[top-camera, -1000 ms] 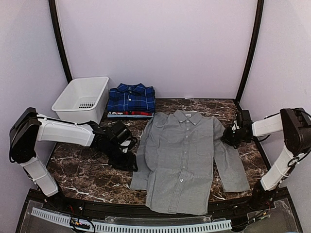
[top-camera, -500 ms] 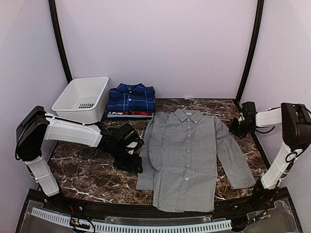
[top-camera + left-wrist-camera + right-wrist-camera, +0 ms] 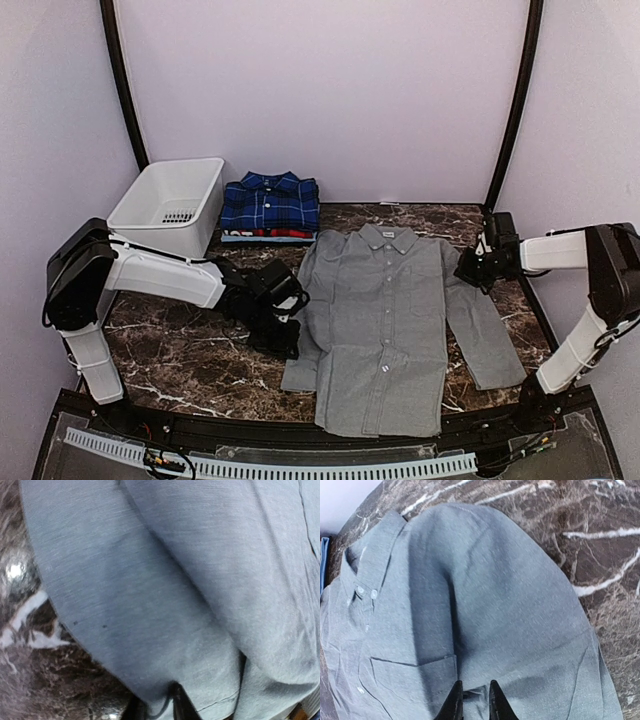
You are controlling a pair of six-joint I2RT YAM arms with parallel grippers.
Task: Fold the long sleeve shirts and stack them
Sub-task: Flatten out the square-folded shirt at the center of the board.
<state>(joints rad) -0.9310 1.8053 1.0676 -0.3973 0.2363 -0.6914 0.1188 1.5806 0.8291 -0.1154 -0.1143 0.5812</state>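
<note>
Arms: two, with one gripper each.
Shirts: four counted. One grey shirt (image 3: pixel 385 330) is spread flat and three are folded in a single stack.
Left gripper (image 3: pixel 159 709): low over the table at the grey shirt's edge. Its fingers are close together with a fold of grey cloth pinched between them. Only the tips show, at the bottom of the left wrist view.
Right gripper (image 3: pixel 472 702): fingers nearly together, clamped on a small bunch of grey cloth near the top of the sleeve.
Grey shirt position: spans the gap between the two grippers, front up, with its hem toward the arm bases.
Collar (image 3: pixel 367 565): one, ahead of the right gripper and to its left.
Chest pocket (image 3: pixel 415 672): one, just left of the right gripper's fingers.
Sleeves: two. One runs from the right gripper back toward that arm's base. The other lies along the shirt body at the left gripper.
Plaid shirt (image 3: pixel 270 203): one, dark blue, folded, on top of the stack. It is beyond the left gripper and well apart from it.
Red-and-white-edged shirt (image 3: pixel 262 234): one, under the plaid shirt, with only its near edge showing.
Basket (image 3: pixel 160 240): one, white, beyond the left gripper and to its left, just beside the stack.
Table (image 3: pixel 180 365): one dark marble top, showing bare on the near left of the left gripper.
</note>
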